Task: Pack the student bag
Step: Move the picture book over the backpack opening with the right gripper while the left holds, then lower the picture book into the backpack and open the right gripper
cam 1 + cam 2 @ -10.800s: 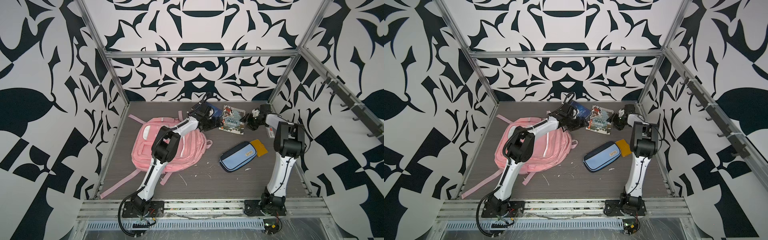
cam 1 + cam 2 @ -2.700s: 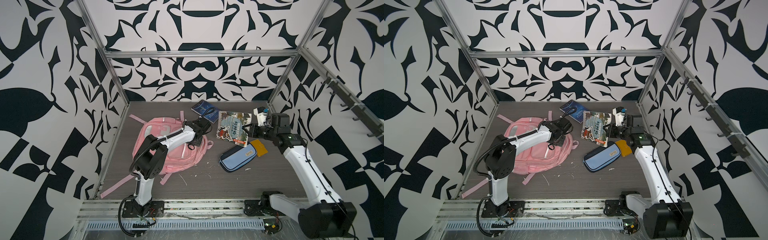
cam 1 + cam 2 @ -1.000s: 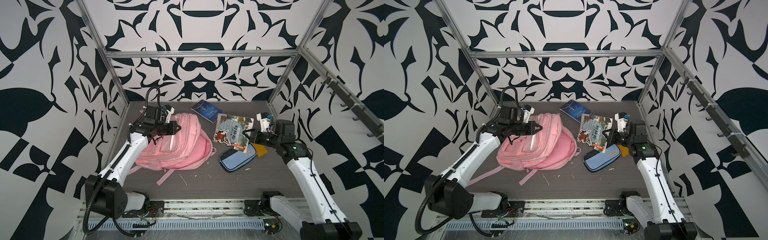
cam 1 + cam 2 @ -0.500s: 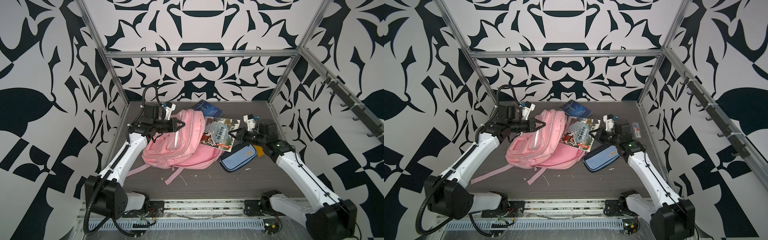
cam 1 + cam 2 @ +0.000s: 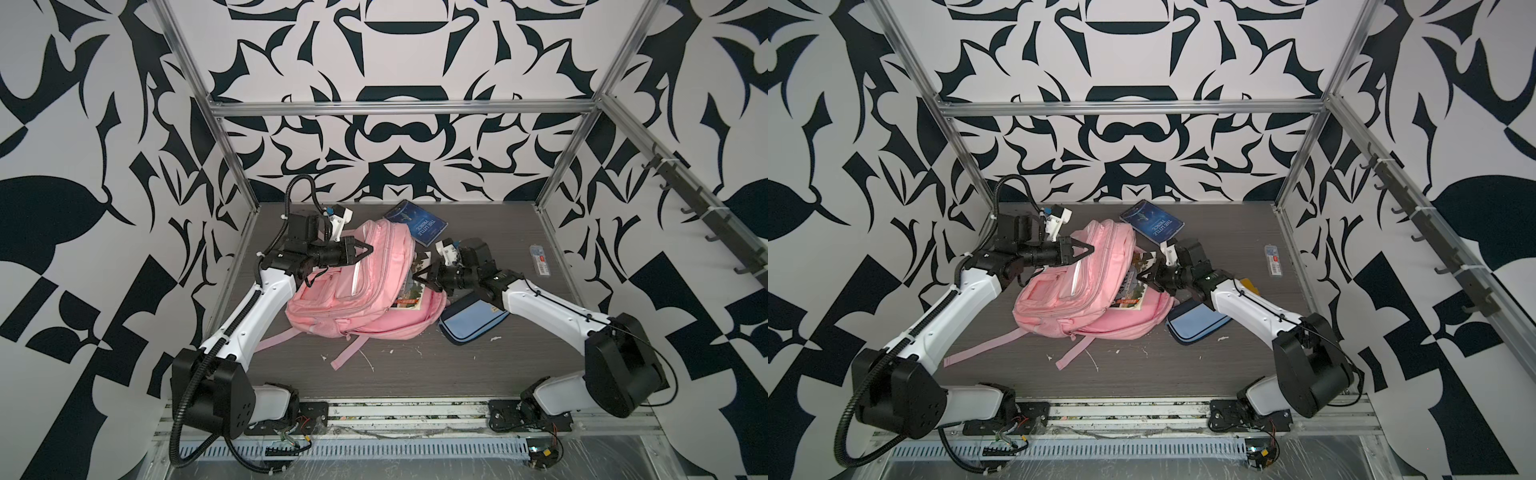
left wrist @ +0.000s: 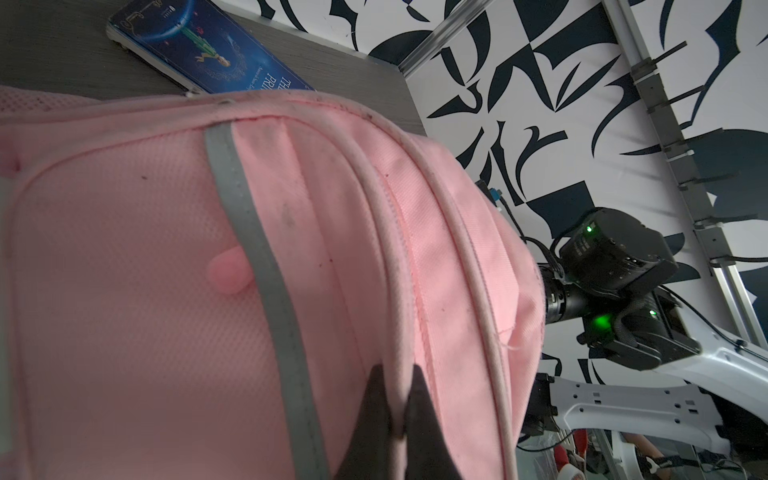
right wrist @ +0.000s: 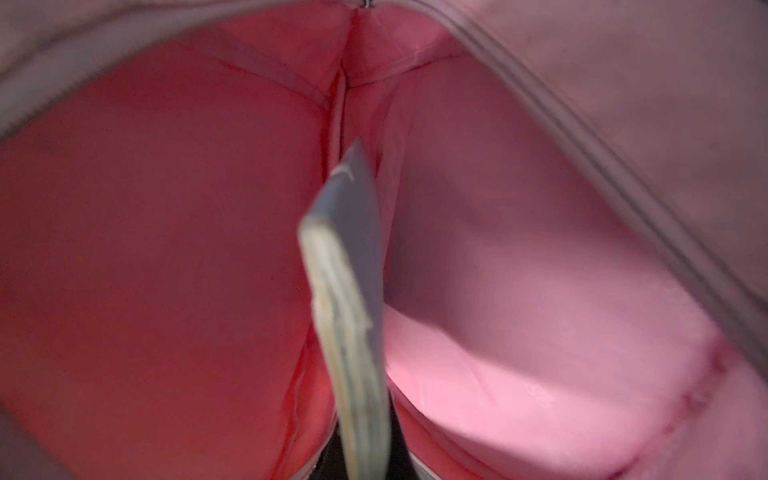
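The pink student bag (image 5: 357, 303) lies on the table (image 5: 415, 374) left of centre, its upper edge pinched and held raised by the clenched left tool (image 5: 368, 259), while the right tool (image 5: 422, 277) grips a picture book (image 7: 345, 270) poking into its open mouth.

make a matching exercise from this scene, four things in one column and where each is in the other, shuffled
Things:
1. bag
2. picture book
3. blue book
4. pencil case

Places:
a. flat on the table behind the bag
b. pinched at its rim by the left gripper
c. partly inside the bag, held by the right gripper
d. on the table under the right arm

Pairs: 1-b, 2-c, 3-a, 4-d
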You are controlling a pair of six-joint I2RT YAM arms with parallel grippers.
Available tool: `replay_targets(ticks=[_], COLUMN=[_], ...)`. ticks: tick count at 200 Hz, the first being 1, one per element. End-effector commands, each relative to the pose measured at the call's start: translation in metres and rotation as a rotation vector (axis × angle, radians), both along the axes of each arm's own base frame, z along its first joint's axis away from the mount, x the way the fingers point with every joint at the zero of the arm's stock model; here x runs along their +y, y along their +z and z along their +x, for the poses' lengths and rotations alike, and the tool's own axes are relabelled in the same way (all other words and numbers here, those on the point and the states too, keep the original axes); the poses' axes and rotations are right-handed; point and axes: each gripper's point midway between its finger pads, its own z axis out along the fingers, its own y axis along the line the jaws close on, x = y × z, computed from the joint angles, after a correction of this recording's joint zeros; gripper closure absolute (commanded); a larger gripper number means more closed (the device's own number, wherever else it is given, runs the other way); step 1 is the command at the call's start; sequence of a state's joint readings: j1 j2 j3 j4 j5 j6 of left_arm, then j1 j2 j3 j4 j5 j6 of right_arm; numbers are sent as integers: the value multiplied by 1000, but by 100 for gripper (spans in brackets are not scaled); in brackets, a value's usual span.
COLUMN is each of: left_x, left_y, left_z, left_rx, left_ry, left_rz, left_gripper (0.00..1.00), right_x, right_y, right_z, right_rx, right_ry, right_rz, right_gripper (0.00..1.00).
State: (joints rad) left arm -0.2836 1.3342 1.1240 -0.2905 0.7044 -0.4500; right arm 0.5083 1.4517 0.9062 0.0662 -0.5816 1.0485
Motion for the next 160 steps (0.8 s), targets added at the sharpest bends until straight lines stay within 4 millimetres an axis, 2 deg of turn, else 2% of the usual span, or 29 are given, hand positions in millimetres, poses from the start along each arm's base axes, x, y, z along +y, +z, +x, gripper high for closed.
replay_targets(ticks=[1,7,9,15,44,81,120,144,160], left_x=[-6,-6,-5,-4,-2,0,5,4,4], left_y=[42,42,50,53,52,49,49,52,55], left_z=[-8,-9,-13,-15,-18,-21,-23,-24,-25], left_rx=[-145,-142,-165,-175,-181,-175,-183,-185,-190], left_ry=[-61,-62,-62,-61,-49,-41,-27,-35,-40], left_rz=[-86,-87,-93,-94,-91,-89,-83,-89,-94], left_gripper=[100,100,100,100,100,100,100,100,100], right_x=[21,24,24,27,36,35,45,47,51], right_y=[52,52,52,51,54,84,115,117,109], right_z=[20,21,22,22,18,1,-17,-14,-9], right_rx=[-119,-120,-120,-117,-116,-187,-226,-230,-225], right_ry=[-11,-12,-12,-11,33,112,154,137,138], right_rz=[164,176,175,179,148,59,79,111,114], right_gripper=[100,100,100,100,100,100,100,100,100])
